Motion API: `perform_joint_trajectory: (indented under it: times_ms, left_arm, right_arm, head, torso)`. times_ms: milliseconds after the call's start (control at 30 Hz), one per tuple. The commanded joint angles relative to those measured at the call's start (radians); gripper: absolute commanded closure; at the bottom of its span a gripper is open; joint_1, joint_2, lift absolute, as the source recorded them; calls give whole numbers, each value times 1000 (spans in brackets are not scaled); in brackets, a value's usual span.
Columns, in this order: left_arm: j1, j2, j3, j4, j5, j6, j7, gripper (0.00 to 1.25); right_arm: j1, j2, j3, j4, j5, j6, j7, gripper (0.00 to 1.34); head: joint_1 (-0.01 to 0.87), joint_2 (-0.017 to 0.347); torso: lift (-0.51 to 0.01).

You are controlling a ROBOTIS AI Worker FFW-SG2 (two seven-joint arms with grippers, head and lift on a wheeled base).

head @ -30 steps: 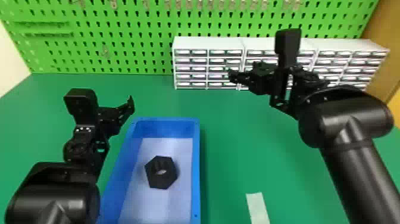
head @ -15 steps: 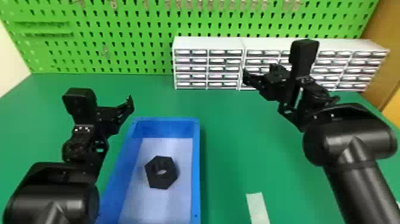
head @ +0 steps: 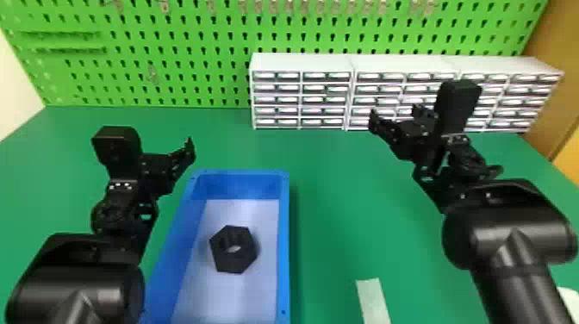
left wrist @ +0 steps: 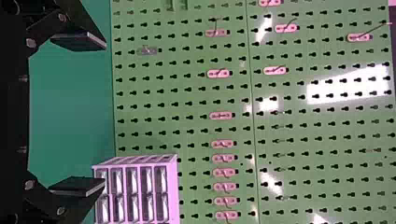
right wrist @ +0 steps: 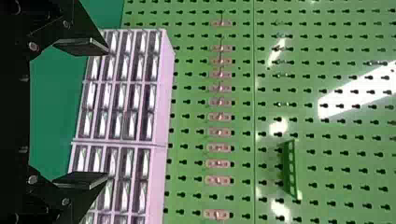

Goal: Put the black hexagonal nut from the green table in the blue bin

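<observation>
Head view: the black hexagonal nut lies flat in the blue bin, on its pale floor and apart from the side walls, its central hole facing up. The bin rests on the green table, with a pale strip to its right. Across the back rises a green pegboard, fronted on the right by white drawer cabinets; a brown panel stands at the right edge. The left gripper is near the bin's far left corner; the right gripper appears in front of the cabinets. Left wrist view: the left gripper has its two flat fingers spread wide, with nothing between them; beyond are metal hooks on the pegboard and glossy reflections. Right wrist view: the right gripper is likewise wide and free of any load, its fingers seen against the drawer fronts; a green slotted bracket is mounted on the pegboard beyond.
</observation>
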Motion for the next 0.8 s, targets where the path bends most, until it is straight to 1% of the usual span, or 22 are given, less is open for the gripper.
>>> perform_joint_trajectory:
  times_ms: [0,33,200,467,600,767]
  left_arm:
    - [-4,0,-3,2,-3,4,0,242]
    - [-4,0,-3,2,-3,4,0,242]
    - [-6,0,-1,2,-3,6,0,242]
    - [-12,0,2,6,-8,10,-1,242]
    - [-24,0,9,14,-4,12,-21,242]
    - [-30,0,13,14,-11,12,-28,242]
  right_arm:
    - [25,13,-18,2,22,-30,-10,329]
    - [30,16,-19,2,36,-41,-13,329]
    - [47,23,-12,15,50,-79,-36,329]
    - [59,53,-9,64,62,-148,-63,329]
    - [68,59,-4,81,74,-187,-89,329]
    - [68,53,-3,83,74,-190,-95,329]
  head:
    - [686,51]
    - [686,51]
    - [686,51]
    - [686,51]
    - [686,51]
    - [686,51]
  torso:
    - [-96]
    - [-96]
    - [-96]
    - [-96]
    - [-96]
    - [-96]
